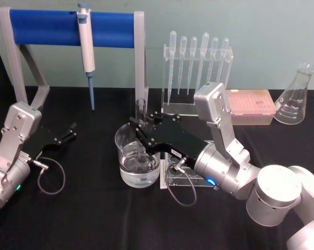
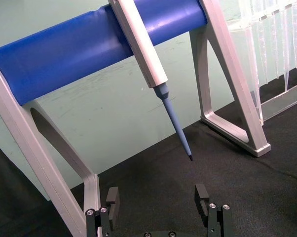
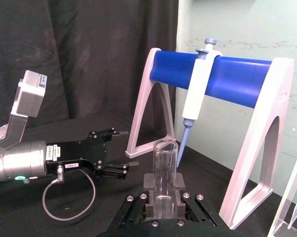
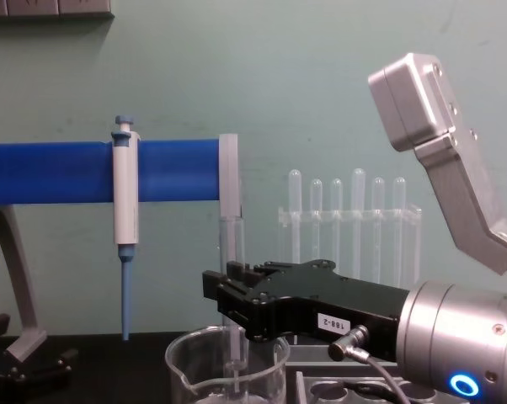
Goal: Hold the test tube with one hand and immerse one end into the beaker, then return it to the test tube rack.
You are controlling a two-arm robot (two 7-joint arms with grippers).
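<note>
Currently test tube (image 3: 165, 168) is being gripped upright by right claw (image 1: 142, 125), long axis vertical, lower end being held inside beaker (image 1: 139, 161). Just right of beaker, beneath right wrist, rack (image 1: 187, 178) is lying; short lift-and-shift judged needed. Well apart, left claw (image 1: 68, 133) is being held open above counter (image 1: 94, 219).

The right gripper (image 3: 164, 191) is clamping the test tube (image 3: 165, 168) between its fingers (image 3: 149, 183), holding it upright with the open rim on top. Behind it, a white pipettor (image 3: 198, 89) is hanging on a blue-barred stand (image 3: 237, 81). Farther off, the left gripper (image 3: 123, 152) is showing its fingers spread.
</note>
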